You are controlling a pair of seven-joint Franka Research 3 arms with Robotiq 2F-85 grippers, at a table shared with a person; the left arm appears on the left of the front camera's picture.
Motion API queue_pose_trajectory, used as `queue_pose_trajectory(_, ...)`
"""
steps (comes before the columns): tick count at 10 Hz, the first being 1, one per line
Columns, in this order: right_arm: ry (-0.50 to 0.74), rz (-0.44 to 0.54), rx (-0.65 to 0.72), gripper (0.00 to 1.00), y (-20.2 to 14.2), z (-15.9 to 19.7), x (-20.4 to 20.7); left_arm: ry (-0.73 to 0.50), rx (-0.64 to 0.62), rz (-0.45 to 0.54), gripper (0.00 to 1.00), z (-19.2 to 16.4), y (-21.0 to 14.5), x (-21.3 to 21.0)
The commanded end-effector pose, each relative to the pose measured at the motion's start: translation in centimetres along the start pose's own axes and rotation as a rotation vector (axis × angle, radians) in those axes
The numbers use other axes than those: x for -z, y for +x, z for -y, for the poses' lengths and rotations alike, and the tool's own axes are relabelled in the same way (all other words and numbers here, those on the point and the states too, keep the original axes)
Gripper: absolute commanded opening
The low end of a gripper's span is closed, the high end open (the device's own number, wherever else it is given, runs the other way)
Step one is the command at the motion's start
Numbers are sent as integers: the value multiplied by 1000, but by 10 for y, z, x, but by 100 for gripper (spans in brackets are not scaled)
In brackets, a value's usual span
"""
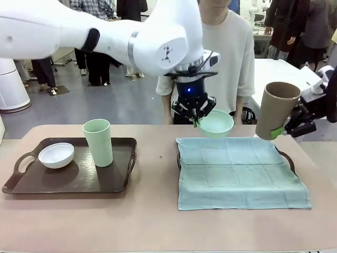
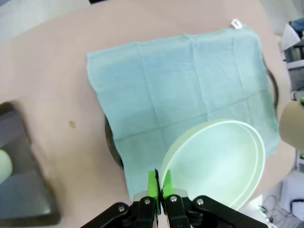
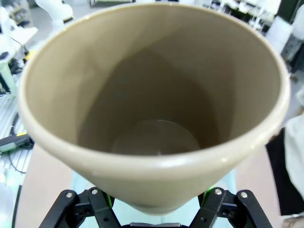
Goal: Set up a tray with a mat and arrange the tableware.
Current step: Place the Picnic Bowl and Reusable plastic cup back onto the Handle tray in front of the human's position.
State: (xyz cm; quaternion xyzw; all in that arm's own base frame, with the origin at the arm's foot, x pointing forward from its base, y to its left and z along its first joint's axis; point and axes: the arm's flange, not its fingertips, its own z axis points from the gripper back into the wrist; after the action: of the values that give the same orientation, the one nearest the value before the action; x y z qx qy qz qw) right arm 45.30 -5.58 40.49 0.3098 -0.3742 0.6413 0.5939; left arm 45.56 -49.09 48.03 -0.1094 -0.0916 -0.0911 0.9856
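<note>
Currently, left gripper [image 1: 197, 120] pinches the smooth round mint green bowl [image 1: 217, 124] by its rim above the woven cloth mat [image 1: 239, 174]; right gripper [image 1: 279, 132] clamps the tapered matte brown cup [image 1: 277, 105].

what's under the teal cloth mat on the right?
A dark tray: its rim peeks out past two opposite edges of the cloth mat. The tray's floor is covered, so it cannot be seen.

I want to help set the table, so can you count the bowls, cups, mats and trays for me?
Bowls: 2, the white bowl and the mint green bowl.
Cups: 2, the pale green cup and the brown cup.
Mats: 1, the teal cloth mat.
Trays: 2, the dark brown tray and the covered tray under the mat.
Total: 7.
</note>
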Motion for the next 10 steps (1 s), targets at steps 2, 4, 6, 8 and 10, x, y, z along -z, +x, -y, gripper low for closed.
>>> queue_pose_trajectory(2,51,48,73,78,-42,20,16,-55,5,-31,4,-12,2,44)
queue_pose_trajectory(4,64,-7,78,78,-60,23,35,-39,-6,-58,4,-9,5,72)
queue_pose_trajectory(6,44,-55,76,78,-66,25,36,-28,-13,-72,4,-3,3,81)
queue_pose_trajectory(8,58,-18,94,78,-69,22,39,-19,0,-69,4,-7,1,88)
queue_pose_trajectory(10,40,-74,69,78,-65,25,31,-30,-1,-65,4,-2,1,82)
